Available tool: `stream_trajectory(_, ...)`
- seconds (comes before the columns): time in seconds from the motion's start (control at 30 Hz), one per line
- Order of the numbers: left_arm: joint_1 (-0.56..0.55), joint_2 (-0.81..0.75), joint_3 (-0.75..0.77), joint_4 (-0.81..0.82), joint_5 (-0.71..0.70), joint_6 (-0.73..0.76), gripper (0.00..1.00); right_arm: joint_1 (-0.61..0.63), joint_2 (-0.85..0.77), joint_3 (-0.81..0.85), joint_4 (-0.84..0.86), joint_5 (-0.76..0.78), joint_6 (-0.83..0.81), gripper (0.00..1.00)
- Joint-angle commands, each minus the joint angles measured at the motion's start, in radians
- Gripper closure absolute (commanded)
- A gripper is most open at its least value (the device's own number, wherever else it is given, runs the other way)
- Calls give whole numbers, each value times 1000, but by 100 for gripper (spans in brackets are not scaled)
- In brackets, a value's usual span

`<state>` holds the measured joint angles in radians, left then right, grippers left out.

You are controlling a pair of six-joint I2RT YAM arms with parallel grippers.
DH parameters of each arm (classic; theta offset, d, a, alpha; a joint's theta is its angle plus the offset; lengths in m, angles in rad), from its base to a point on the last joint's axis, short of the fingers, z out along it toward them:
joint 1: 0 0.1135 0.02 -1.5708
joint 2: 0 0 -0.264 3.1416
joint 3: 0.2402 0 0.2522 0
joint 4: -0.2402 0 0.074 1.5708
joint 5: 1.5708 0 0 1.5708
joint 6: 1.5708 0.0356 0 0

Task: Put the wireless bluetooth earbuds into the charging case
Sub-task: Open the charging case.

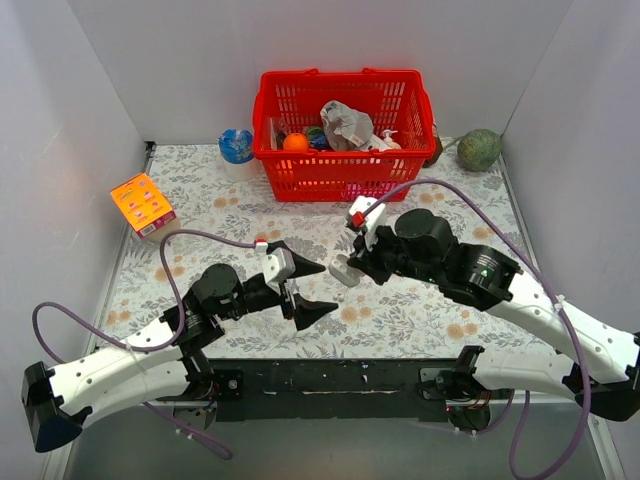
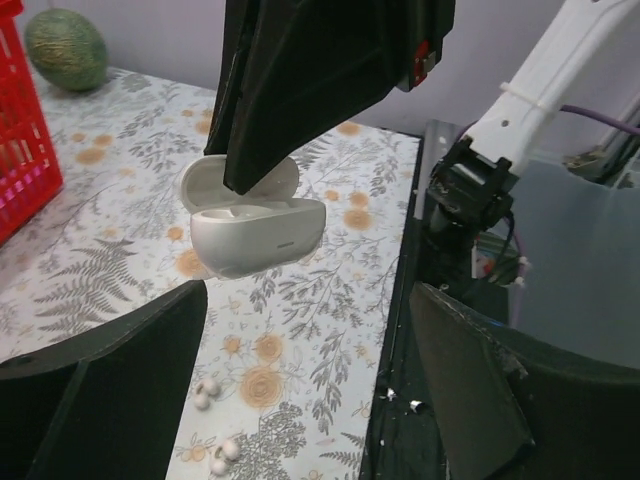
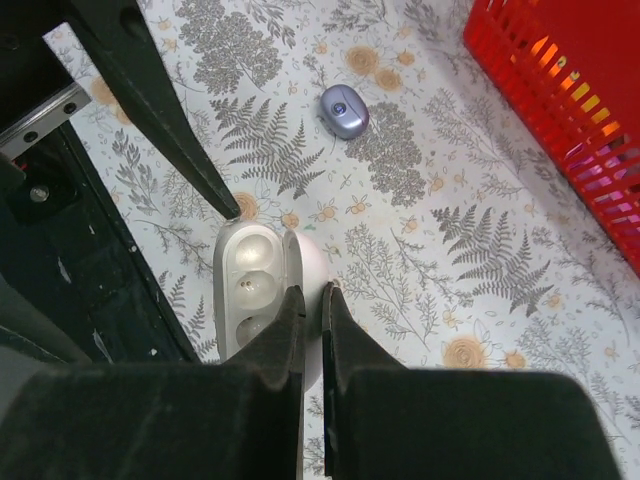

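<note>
Right gripper (image 3: 312,292): fingers almost together, pinching a thin part of the case wall near where shell and lid meet.
Charging case (image 3: 250,285): open, with its sockets showing and nothing seated in them. It hangs over mid-mat between the two arms, held well above the mat.
Risk at the pinch: the shell is glossy and the hold is narrow, so any push on the open end would likely pivot or slip the case. A downward press could also swing the lid shut.
Whitish buds (image 2: 207,390): small pairs loose on the floral mat (image 1: 440,320), below the case in the left wrist view.
Risk of rolling: these buds lie near mid-mat. A sweeping finger could roll them out of place.
Purplish oval object: alone on the mat, well apart from the case, toward the red basket (image 1: 345,165).
Left gripper (image 1: 326,288): spread wide and empty, with one fingertip just beside the open end of the case.
Risk of contact: that fingertip is close enough that a small drift would knock the case in the other arm's hold.
Risk at pickup: the buds are tiny against broad fingers, so a closing grasp may squirt one sideways, or grip it at an angle that will not match its socket.
Risk of crowding: both arms meet over one small patch, so the fingers may block each other's approach.
</note>
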<state>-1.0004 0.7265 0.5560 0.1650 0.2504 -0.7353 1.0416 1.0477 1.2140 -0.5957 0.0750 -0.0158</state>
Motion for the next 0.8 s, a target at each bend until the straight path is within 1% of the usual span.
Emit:
stream_trajectory(0.0,57,59,71,-61,280,-44,22,24,-63,-1,71,5,-108,99)
stream_trajectory(0.03,86,82,73,-45,305,-52,25,29,-69,-7,79,-3,-116,99)
stream_trajectory(0.1,121,97,70,-10,360,-101,28,41,-77,-7,93,-11,-133,99)
stream_trajectory(0.13,153,105,67,25,395,-117,28,46,-77,-2,89,-11,-138,99)
stream_trajectory(0.23,199,123,74,62,438,-151,28,64,-60,13,65,-12,-153,99)
stream_trajectory(0.5,220,209,134,105,515,-187,28,94,-48,16,63,-9,-179,99)
stream_trajectory(0.6,220,231,143,113,544,-199,30,100,-40,16,71,-3,-181,99)
stream_trajectory(0.77,220,246,137,137,547,-207,33,109,-29,10,94,5,-173,99)
